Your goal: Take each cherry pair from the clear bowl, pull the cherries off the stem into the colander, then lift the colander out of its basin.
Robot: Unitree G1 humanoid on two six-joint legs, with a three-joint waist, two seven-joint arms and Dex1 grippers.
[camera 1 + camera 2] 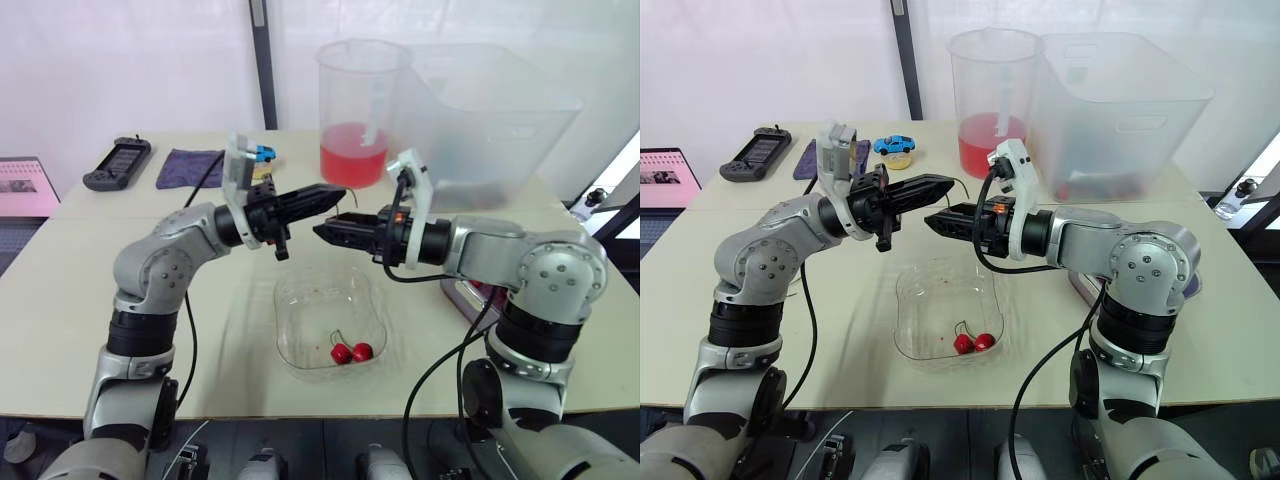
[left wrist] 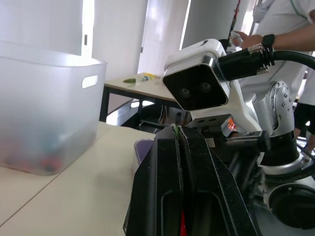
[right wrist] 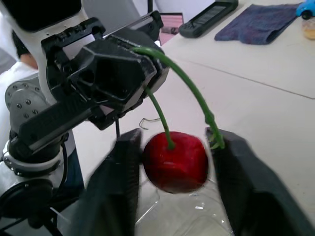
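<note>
My left end effector and right end effector point at each other in the air above the clear bowl, left just higher, the left with fingers pressed together, the right with fingers still open. A thin stem arcs from the left tip. One cherry pair lies in the bowl on the bench.
</note>
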